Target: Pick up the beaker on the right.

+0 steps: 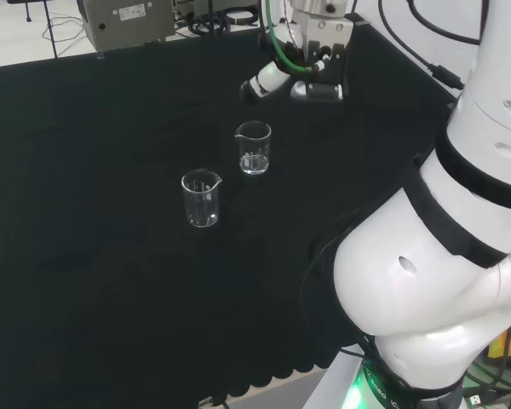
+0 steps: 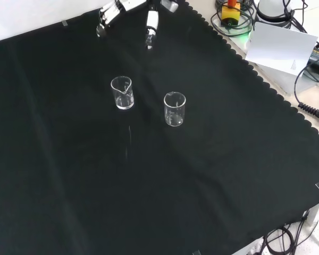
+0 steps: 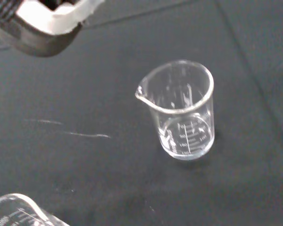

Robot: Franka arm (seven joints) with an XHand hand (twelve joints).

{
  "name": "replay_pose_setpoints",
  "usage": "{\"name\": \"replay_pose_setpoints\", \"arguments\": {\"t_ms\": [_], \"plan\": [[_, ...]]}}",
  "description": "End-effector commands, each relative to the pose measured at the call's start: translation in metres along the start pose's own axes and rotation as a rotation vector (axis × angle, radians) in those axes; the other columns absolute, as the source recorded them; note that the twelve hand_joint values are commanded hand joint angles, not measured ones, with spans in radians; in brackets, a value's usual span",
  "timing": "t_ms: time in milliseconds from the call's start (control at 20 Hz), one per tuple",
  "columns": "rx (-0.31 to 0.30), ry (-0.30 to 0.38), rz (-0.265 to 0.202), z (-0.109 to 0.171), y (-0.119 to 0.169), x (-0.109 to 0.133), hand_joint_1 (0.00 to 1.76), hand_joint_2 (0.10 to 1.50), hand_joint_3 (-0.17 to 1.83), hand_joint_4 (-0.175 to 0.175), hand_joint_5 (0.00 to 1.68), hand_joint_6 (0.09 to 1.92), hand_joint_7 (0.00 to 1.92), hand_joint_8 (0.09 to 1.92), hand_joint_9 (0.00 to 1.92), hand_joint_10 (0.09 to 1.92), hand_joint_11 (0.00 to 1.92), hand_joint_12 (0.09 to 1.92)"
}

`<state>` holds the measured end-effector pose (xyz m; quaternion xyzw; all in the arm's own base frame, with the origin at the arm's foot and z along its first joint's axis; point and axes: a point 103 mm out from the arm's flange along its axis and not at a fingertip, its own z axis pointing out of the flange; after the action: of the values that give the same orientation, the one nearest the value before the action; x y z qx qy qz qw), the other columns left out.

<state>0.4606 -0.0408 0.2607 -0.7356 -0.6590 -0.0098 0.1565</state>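
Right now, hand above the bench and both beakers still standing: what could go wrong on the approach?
1. The two beakers stand close: the right beaker and the other beaker, so the open hand could clip the wrong one.
2. Clear glass on black cloth is hard to see; a misjudged descent could tip it.

Right beaker [image 1: 254, 148] in head view: clear glass, upright, apparently empty, spout toward left, on black cloth, near second beaker, apart from it.

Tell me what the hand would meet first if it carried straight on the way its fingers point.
Probably the nearer beaker: the hand hovers open beyond it, fingers angled down toward it. Depth is unclear; it might reach the black cloth short of it.
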Motion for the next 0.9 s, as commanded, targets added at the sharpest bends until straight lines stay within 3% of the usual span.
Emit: {"name": "replay_pose_setpoints", "arguments": {"t_ms": [50,400,900], "plan": [[-0.016,0.112,-0.062,0.016,0.032,-0.016,0.84,0.62,0.58,-0.031,0.40,0.09,0.10,0.60,0.25,0.71,0.00,1.37],[-0.008,0.247,-0.133,0.039,0.045,-0.030,0.85,0.59,0.60,-0.037,0.47,0.09,0.19,0.64,0.28,0.70,0.00,1.37],[0.026,0.262,-0.174,0.066,0.058,-0.036,0.90,0.55,0.62,-0.041,0.57,0.09,0.28,0.67,0.37,0.68,0.01,1.41]]}}
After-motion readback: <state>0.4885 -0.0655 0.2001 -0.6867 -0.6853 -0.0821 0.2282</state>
